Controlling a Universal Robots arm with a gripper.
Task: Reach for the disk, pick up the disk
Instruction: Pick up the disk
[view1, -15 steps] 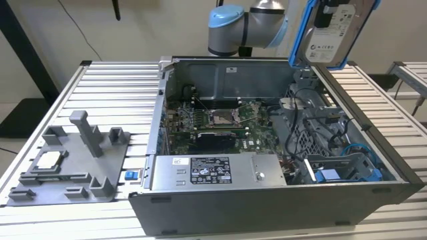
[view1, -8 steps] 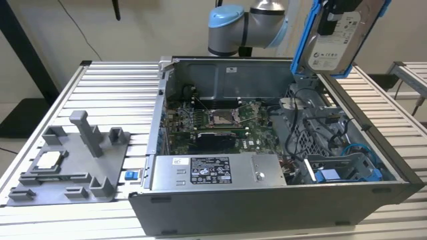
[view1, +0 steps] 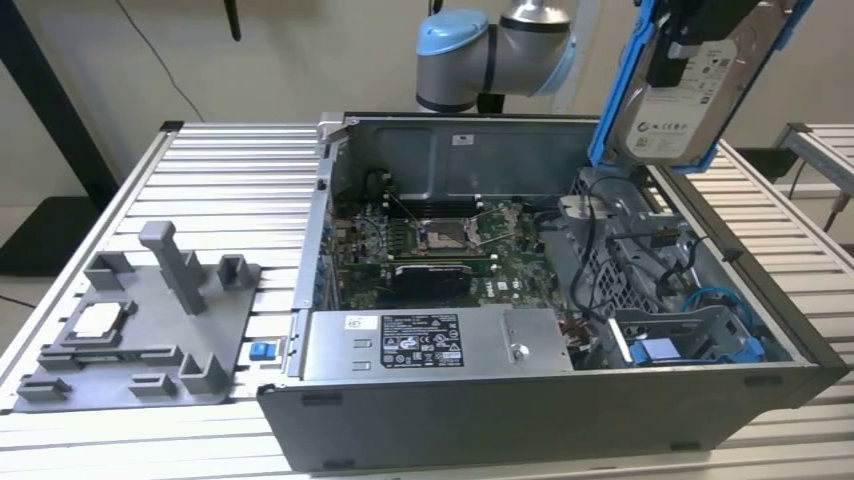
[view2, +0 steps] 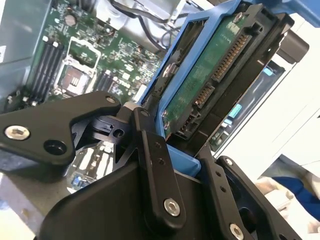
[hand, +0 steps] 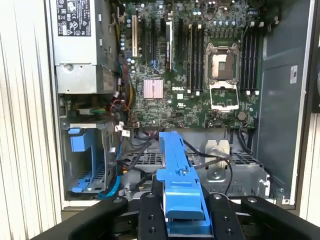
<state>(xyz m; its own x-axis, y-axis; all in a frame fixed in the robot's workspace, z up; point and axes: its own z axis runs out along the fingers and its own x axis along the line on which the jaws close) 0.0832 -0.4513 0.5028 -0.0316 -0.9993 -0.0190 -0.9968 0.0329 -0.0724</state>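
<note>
The disk (view1: 678, 112), a silver drive with a white label and blue side rails, hangs tilted in the air above the open computer case's far corner at the exterior view's right. My gripper (view1: 691, 45) is shut on its upper end. In the second wrist view the disk's green circuit-board underside (view2: 200, 85) sits between my black fingers (view2: 156, 170), with the gripper (view2: 186, 159) clamped on the blue frame. In the first wrist view one blue rail (hand: 179, 175) of the disk runs edge-on out from the gripper (hand: 183, 212), above the case interior.
The open computer case (view1: 534, 410) holds a motherboard (view1: 441, 235), a power supply (view1: 427, 342), loose cables and a blue drive bay (view1: 694, 345). A grey fixture (view1: 134, 330) carrying a small square chip lies on the slatted table (view1: 227, 170) at the exterior view's left.
</note>
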